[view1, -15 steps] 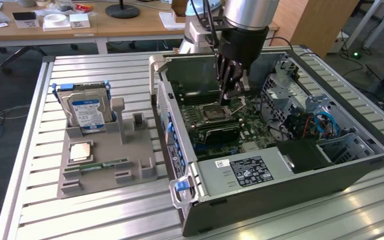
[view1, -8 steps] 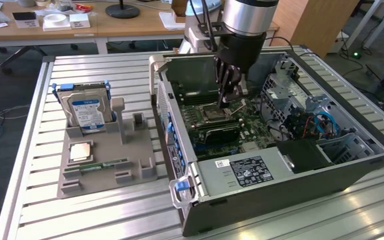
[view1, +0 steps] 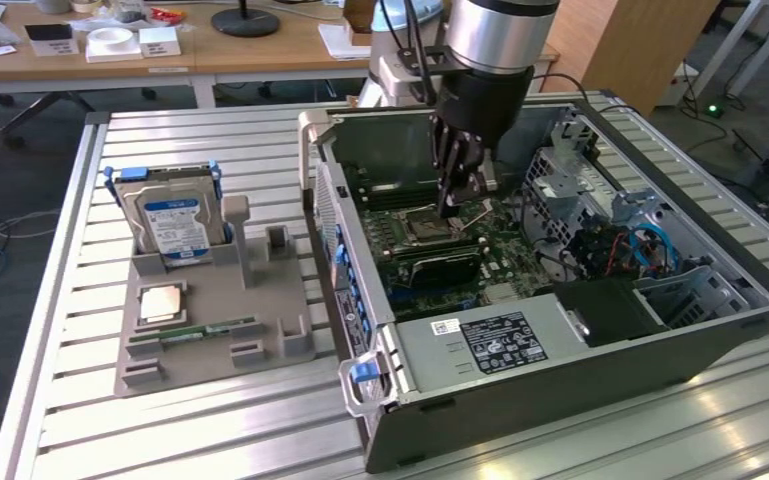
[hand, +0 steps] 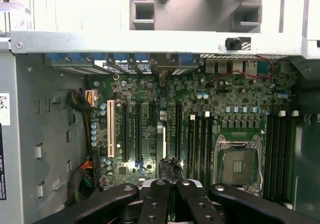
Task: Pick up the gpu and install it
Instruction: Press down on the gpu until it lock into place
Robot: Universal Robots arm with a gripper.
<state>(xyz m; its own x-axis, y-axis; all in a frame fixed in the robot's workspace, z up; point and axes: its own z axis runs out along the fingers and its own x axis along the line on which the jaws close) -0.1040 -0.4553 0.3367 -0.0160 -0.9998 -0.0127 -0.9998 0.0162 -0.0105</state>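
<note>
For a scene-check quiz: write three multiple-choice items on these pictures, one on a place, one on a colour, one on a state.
1. The hard drive stands: A in the grey holder; B on a chair; C on the floor.
2. Its label is: A red; B blue and white; C yellow.
3. The computer case is: A sealed; B boxed; C open-sided.
Answers: A, it stands upright in the holder; B, blue and white show; C, the motherboard lies exposed under the end effector.
</note>
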